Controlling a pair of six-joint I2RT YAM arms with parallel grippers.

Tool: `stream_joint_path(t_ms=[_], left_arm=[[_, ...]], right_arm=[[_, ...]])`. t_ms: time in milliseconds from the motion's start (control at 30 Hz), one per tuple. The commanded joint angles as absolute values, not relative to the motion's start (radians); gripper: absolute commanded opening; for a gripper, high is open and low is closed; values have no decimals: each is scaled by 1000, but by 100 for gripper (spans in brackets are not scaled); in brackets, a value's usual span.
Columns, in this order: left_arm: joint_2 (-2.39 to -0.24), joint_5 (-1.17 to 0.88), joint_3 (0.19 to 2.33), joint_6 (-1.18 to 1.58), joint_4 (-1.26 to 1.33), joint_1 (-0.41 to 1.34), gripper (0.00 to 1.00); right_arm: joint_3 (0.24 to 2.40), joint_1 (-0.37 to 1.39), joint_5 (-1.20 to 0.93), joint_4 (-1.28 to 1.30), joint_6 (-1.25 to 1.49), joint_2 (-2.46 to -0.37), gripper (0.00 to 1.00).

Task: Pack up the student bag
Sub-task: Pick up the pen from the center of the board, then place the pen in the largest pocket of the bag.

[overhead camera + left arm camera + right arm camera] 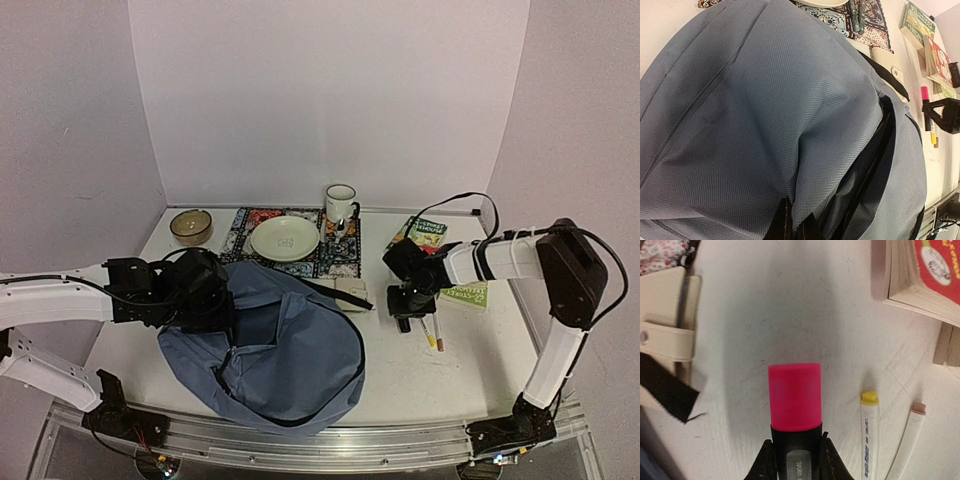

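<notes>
Top external view gives me the white table (470,370), and by far the biggest thing on it is the student bag (270,350), a slate-blue backpack slumped from the centre toward 7 o'clock, its zipped mouth gaping along the side facing 9 o'clock. My left gripper (208,305) sits at the bag's 10 o'clock edge. On the left wrist camera its black fingertips (784,225) are pinched together on a fold of the blue fabric, so that pincer is closed on the bag. At 12 o'clock lies a patterned placemat (330,260) with a pale plate (285,238) on it. A white mug (341,203) stands at the mat's far right corner. Three books (425,232) lie at about 2 o'clock, one green-covered near the back wall and the others just nearer me, partly under the right arm. A tan bowl (190,226) sits at 10 o'clock, apart from the mat. A cream case (350,292) with a snap tab lies just off the bag's 2 o'clock corner, a black strap crossing it. My right gripper (405,315) points down at 3 o'clock. On the right wrist camera its jaws press both sides of the black barrel of a pink-capped highlighter (795,395), so that pincer is narrow and holding the highlighter. I cannot tell whether the highlighter is off the table. Just toward 3 o'clock from it lie two white pens (869,440) side by side, one yellow-tipped and one brownish-tipped.
</notes>
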State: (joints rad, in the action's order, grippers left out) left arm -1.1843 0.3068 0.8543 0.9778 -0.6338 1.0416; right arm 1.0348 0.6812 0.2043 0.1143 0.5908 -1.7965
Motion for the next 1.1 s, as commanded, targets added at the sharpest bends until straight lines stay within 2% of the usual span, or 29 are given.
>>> stream_joint_path(t_ms=[0, 200, 567, 867, 1067], left_arm=[[-1155, 316, 909, 1001, -563, 1042, 0], [-1157, 326, 913, 1032, -562, 1042, 0], [-1164, 311, 916, 1049, -533, 1041, 0], [-1202, 225, 926, 1029, -491, 1042, 0], [-1213, 156, 900, 1028, -451, 1042, 0]], right_arm=[[1025, 731, 152, 159, 586, -1616, 0], [1071, 886, 64, 158, 615, -1514, 0], [1188, 1123, -204, -50, 750, -1615, 0], [1323, 1158, -341, -153, 838, -1822, 0], [1361, 1155, -280, -160, 900, -1894, 0]])
